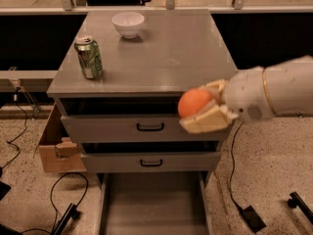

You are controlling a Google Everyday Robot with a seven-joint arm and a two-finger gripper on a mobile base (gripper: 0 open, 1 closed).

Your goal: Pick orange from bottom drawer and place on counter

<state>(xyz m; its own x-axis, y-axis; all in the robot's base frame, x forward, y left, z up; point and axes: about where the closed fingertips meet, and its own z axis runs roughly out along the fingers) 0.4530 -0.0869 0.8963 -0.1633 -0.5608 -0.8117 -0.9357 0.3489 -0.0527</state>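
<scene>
Presently we find the gripper (198,106) in front of the cabinet, on the right side of the camera view, level with the counter's front edge. It is clenched on the orange (194,102): one of the pale fingers (208,121) lies beneath the fruit and the other sits behind its upper right side. The orange is seated between them, with its left half exposed and nothing else touching it. The white arm (274,89) enters from the right edge of the view and ends at the gripper.

We see the orange overlapping the front edge of the counter (161,53) and the upper rim of the top drawer (112,128), near the cabinet's right corner. We cannot tell how far in front of the cabinet it is. It is well above the bottom drawer (151,204), which is pulled out; the part of its grey floor in view is bare. The middle drawer (149,162) and the top drawer each stand slightly ajar, with a dark gap above each face.

On the counter we note a green soda can (89,58) upright near the left edge and a white bowl (128,23) near the rear, both well apart from the gripper. A cardboard box (56,146) stands on the floor beside the cabinet's left side.
</scene>
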